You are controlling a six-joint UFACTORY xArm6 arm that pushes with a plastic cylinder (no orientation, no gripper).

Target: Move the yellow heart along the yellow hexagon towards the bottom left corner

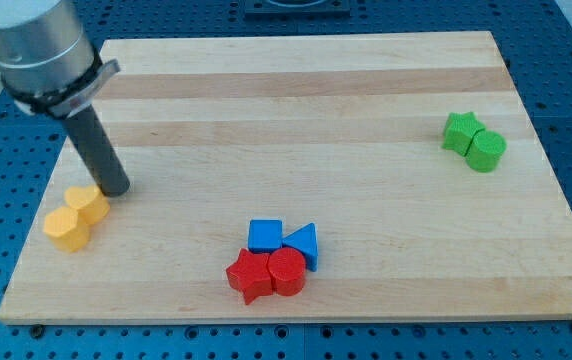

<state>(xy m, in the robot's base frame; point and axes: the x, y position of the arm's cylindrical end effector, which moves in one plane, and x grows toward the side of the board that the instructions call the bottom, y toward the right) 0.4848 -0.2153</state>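
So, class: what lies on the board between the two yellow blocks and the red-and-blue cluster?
Nothing: in the camera view only bare wood separates the yellow blocks from the red-and-blue cluster. My tip stands at the yellow pair's upper right, not in that stretch.

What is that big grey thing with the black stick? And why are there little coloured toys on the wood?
That is a robot arm. It has no hand, only a dark rod, and nothing is held: it just pushes. One camera looks down at a wooden board. My tip touches the top right of two yellow blocks at the view's left: the yellow heart and, below it, the yellow hexagon. Near the bottom sit a blue cube, a blue triangle, a red star and a red cylinder. At the right are a green star and a green cylinder.
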